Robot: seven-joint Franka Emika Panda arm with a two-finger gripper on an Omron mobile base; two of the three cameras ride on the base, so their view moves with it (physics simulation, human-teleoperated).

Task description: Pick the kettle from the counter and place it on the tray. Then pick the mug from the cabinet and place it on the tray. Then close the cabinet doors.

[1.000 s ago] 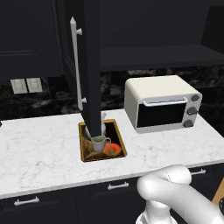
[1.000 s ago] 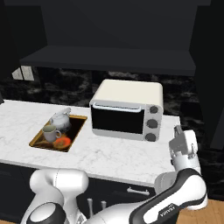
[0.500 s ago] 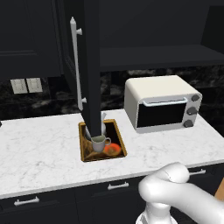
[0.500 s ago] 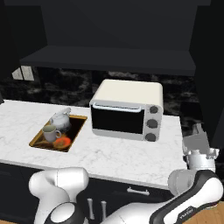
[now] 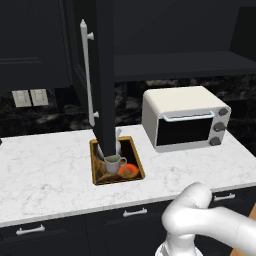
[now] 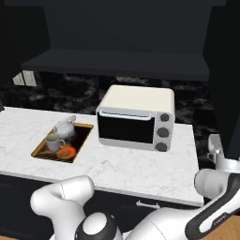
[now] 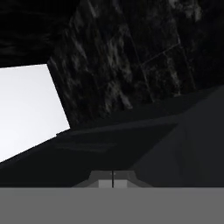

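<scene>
Tray (image 6: pixel 41 151), flat and rectangular with a golden-brown rim and a dark picture bearing an orange-red blob, lies on the broad white marble surface (image 5: pixel 45 175), nearer its left end, between the front edge and the dark veined backsplash. On the tray: small squat glossy white-grey kettle (image 6: pixel 64 128) at the far end, spout and lid knob visible in the right base view; small pale cream mug (image 5: pixel 114 162) with a dark inside just in front of it, close to the kettle, though contact cannot be judged. Orange-red blob sits at the tray's near right corner.

Tall black cabinet door (image 5: pixel 105 75) with a long vertical silver bar handle stands swung open, edge-on over the tray in the left base view, hiding most of the kettle there. Black upper cabinet (image 6: pixel 117 61) shows a dark shelf. Second black door panel (image 6: pixel 229 70) stands at the right side of the right base view.

Cream toaster oven (image 6: pixel 136 117) with three knobs sits on the surface's right half, well apart from the tray.

Tool (image 7: pixel 112 180): tips pressed together, nothing between them, near the right-hand door past the surface's right edge.
</scene>
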